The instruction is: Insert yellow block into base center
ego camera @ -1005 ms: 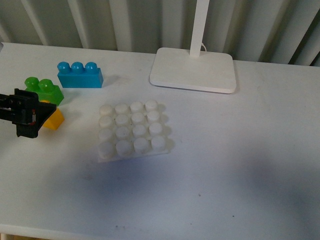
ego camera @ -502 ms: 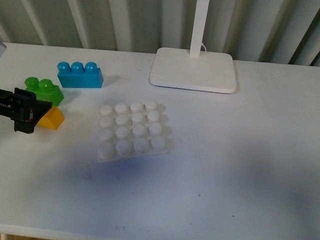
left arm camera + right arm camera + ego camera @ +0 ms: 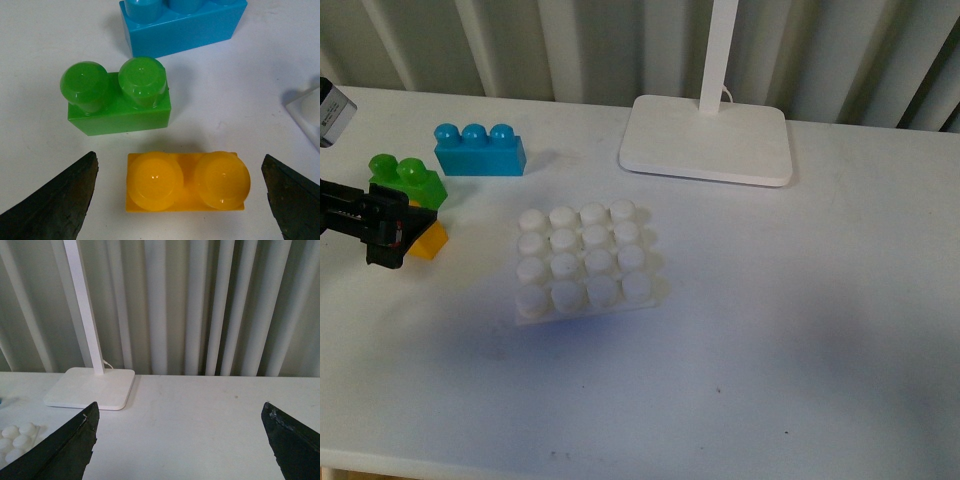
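Here, the left hand (image 3: 179, 165) straddles the yellow block (image 3: 186, 181), spread wide, gripping nothing.
The block sits on the bench (image 3: 800, 330) just beside the green brick (image 3: 120, 97), apart from the studded base (image 3: 585, 260).

So the block (image 3: 430, 243) sits left of the base (image 3: 585, 262), just in front of the short brick (image 3: 410, 180). The long brick (image 3: 480, 152) is behind that, and the lamp foot (image 3: 707, 140) is behind the base, all on the worktop (image 3: 800, 330).

yellow block (image 3: 186, 182) flat, studs up, white studded base (image 3: 585, 262) apart
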Tool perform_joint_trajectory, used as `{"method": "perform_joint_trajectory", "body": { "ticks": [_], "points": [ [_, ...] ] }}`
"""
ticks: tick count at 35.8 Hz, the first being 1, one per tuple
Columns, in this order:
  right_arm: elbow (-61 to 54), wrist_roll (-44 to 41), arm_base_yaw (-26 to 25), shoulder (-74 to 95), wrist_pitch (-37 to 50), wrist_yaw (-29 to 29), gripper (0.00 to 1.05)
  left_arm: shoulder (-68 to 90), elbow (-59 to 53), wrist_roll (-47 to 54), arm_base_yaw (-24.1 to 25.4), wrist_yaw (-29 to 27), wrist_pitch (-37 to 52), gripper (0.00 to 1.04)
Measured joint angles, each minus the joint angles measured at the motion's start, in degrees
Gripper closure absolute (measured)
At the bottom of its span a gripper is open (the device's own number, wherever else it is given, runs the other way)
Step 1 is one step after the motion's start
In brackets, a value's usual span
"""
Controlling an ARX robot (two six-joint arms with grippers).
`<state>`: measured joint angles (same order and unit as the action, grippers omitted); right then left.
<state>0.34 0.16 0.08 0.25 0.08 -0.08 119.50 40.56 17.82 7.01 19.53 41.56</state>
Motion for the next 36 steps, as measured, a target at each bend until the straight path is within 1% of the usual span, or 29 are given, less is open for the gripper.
{"method": "perform_joint_trajectory", "body": {
  "ticks": [21,31,32,36],
  "points": [
    [0.00,0.00,0.00,0.00,0.00,0.00,0.09,3.61,2.49,-0.07,0.11,-0.02,-0.35,0.06],
    [0.00,-0.02,0.02,0.00,0.00,0.00,0.09,4.33,2.75,-0.33,0.11,-0.92,-0.39,0.07],
    [0.00,0.00,0.02,0.00,0.02,0.00,0.09,4.33,2.75,-0.37,0.11,-0.94,-0.39,0.10],
    [0.00,0.00,0.02,0.00,0.00,0.00,0.09,4.33,2.75,-0.81,0.11,-1.14,-0.39,0.32]
  ]
}}
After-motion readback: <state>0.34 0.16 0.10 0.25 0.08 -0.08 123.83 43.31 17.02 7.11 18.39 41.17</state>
